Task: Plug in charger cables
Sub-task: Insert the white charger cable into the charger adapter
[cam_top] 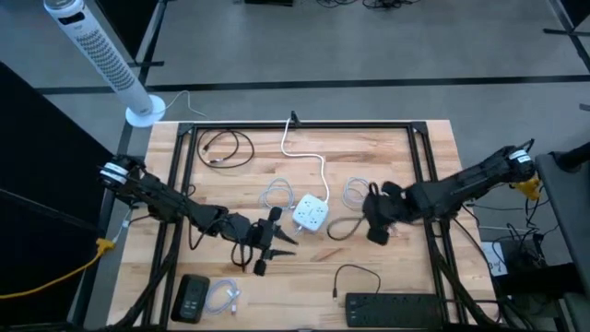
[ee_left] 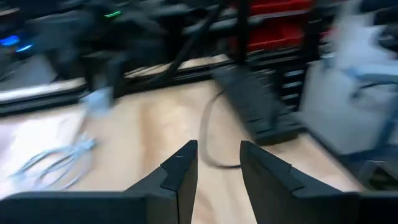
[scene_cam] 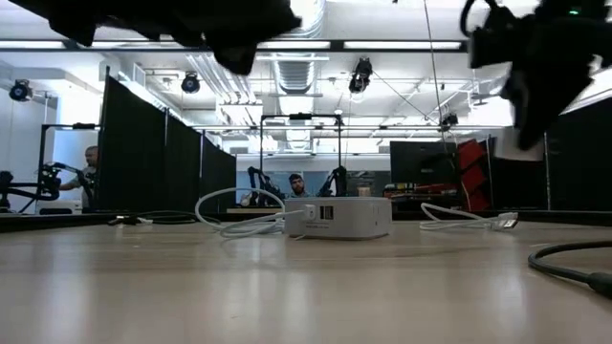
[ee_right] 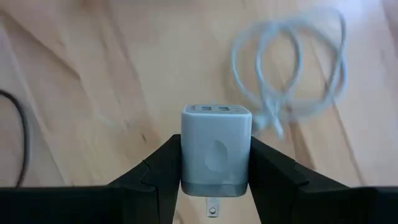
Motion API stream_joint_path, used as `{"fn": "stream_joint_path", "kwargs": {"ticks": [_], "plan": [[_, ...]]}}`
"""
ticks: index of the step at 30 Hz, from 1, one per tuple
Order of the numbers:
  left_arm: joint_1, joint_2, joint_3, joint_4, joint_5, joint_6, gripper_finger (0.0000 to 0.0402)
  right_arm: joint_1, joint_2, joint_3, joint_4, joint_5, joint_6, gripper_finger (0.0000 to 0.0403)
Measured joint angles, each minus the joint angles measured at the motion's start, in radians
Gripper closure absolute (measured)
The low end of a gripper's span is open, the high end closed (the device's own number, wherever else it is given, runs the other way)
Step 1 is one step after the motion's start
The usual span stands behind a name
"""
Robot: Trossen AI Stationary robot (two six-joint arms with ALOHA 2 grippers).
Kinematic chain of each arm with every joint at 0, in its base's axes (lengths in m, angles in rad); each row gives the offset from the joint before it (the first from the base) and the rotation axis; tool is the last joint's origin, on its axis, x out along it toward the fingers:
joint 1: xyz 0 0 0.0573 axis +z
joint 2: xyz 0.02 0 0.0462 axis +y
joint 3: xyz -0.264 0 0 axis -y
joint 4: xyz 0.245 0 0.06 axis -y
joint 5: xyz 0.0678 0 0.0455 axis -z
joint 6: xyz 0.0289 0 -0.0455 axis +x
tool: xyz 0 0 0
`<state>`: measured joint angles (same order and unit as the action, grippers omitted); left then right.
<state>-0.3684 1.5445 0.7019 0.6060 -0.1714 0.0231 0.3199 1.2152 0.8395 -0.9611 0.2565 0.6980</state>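
Between the right gripper's two dark fingers sits a small white charger block, clamped on both sides, its metal prong poking out below; the block's far face shows two slots, but nothing on it can be read. From above, this gripper hovers right of the table's middle and hides the block entirely. Just beyond it lies a coiled white cable, blurred in the wrist view; a black cable curves on the wood beside it.

The left gripper holds nothing, its fingers parted with a gap between them, above the wood left of the white socket cube. Its wrist view is smeared: a long black power strip and another pale cable coil can be made out, little more.

Other cables lie spread around: a white coil just left of the cube, a black coil at the far left, a white one by a black box at the near edge. In the low view both arms are cut off at the top, and no writing is legible anywhere.
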Motion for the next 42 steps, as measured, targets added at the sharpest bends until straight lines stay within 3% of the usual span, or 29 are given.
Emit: {"fn": "stream_joint_path", "kwargs": {"ticks": [5, 8, 12, 15, 20, 30, 36, 42], "plan": [[0.041, 0.085, 0.088, -0.066, -0.004, 0.015, 0.0298, 0.022, 0.017, -0.07, -0.059, 0.092, 0.182, 0.0258], [0.106, 0.127, 0.194, -0.268, -0.025, 0.037, 0.0299, -0.022, 0.026, -0.129, -0.043, 0.107, 0.226, 0.0258], [0.207, 0.176, 0.346, -0.57, -0.027, 0.065, 0.0299, -0.074, 0.041, -0.191, 0.025, 0.103, 0.188, 0.0258], [0.265, 0.206, 0.416, -0.658, 0.029, 0.186, 0.0299, -0.124, 0.057, -0.208, 0.09, 0.103, 0.103, 0.0258], [0.341, 0.231, 0.472, -0.666, 0.191, 0.33, 0.0299, -0.228, 0.114, -0.209, 0.247, 0.103, -0.071, 0.0258], [0.399, 0.197, 0.469, -0.731, 0.225, 0.36, 0.03, -0.472, 0.216, -0.207, 0.713, 0.078, -0.411, 0.0258], [0.423, 0.213, 0.46, -0.714, 0.24, 0.36, 0.03, -0.455, 0.124, -0.185, 0.63, 0.058, -0.397, 0.0258], [0.482, 0.282, 0.49, -0.641, 0.34, 0.453, 0.03, -0.326, -0.023, -0.187, 0.433, 0.119, -0.195, 0.0258]]}}
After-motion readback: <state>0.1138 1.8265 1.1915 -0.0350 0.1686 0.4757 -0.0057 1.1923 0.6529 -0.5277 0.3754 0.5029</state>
